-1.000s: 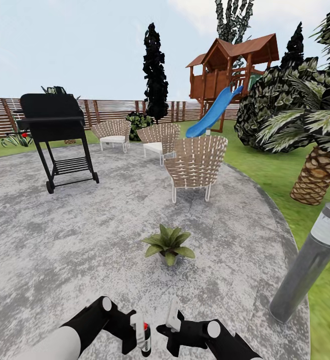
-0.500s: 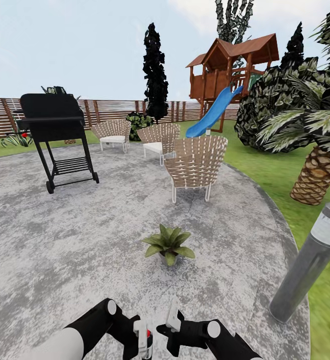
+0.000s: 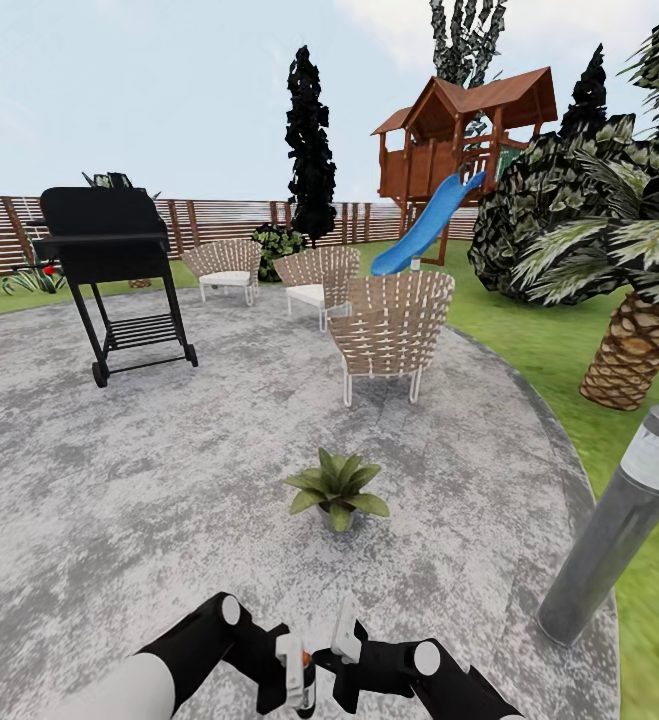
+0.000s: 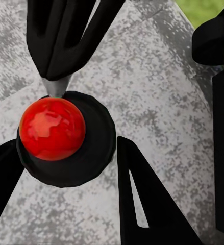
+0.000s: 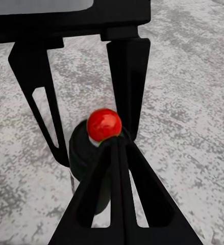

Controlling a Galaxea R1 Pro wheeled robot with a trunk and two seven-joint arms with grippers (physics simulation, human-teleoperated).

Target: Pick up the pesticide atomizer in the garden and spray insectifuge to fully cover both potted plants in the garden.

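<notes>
Left gripper (image 3: 294,672) clamps pesticide atomizer (image 4: 66,138); right gripper (image 3: 341,640) state unclear.

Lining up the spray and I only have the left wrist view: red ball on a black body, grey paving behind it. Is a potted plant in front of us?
Observer: Yes. The head view shows one potted plant on the paved patch, ahead of the left gripper and slightly to its right.
Operator: Anything standing close to it?
Observer: A grey bollard lamp stands at the patch's right edge, well apart from the plant.
Operator: What's behind it if I overspray?
Observer: A wicker chair, farther along the paving, with a gap between it and the plant.
</notes>
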